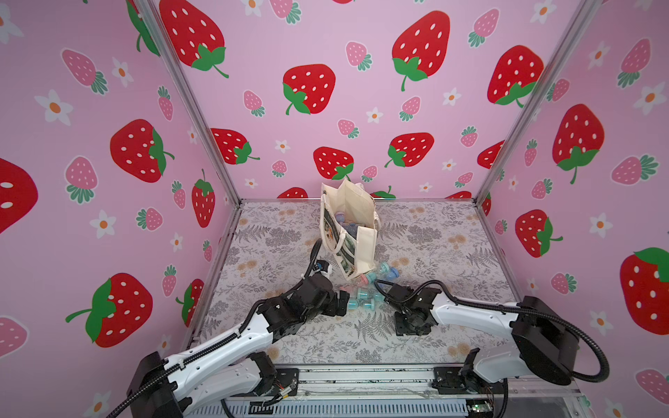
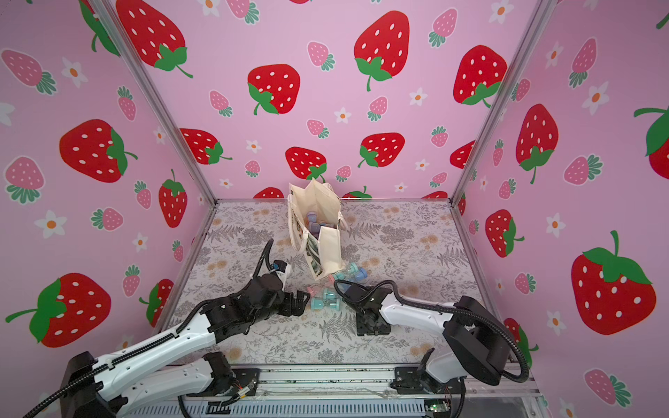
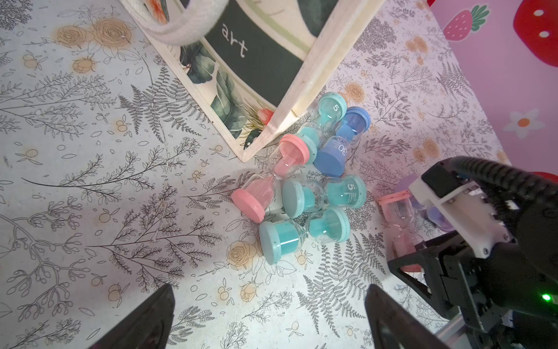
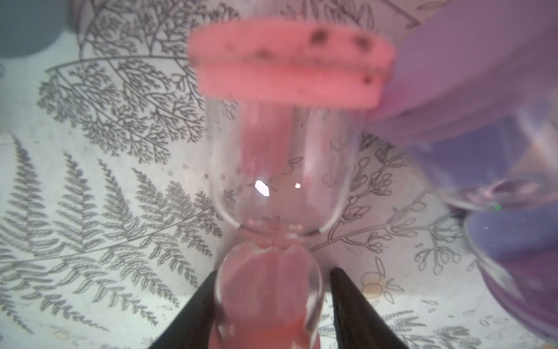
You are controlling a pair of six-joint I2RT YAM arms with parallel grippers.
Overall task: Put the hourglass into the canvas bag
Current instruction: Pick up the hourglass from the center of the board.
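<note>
The canvas bag (image 1: 356, 231) (image 2: 322, 231) stands upright at mid-table, with several hourglasses inside it. At its near corner (image 3: 271, 60) lies a loose pile of them: teal hourglasses (image 3: 302, 235), a blue one (image 3: 341, 142) and a pink one (image 3: 271, 178). Apart from the pile lies another pink hourglass (image 3: 398, 217) (image 4: 280, 166). My right gripper (image 4: 273, 272) brackets its lower bulb closely, one finger touching the glass and a thin gap at the other. My left gripper (image 3: 269, 290) (image 1: 342, 302) is wide open just short of the teal ones, holding nothing.
A purple hourglass (image 4: 483, 90) lies right beside the bracketed pink one. The bag's cream handle (image 3: 181, 27) hangs over its printed front. Pink strawberry walls enclose the floral table (image 1: 275, 260) on three sides. The right arm (image 1: 470, 311) reaches in from the near right.
</note>
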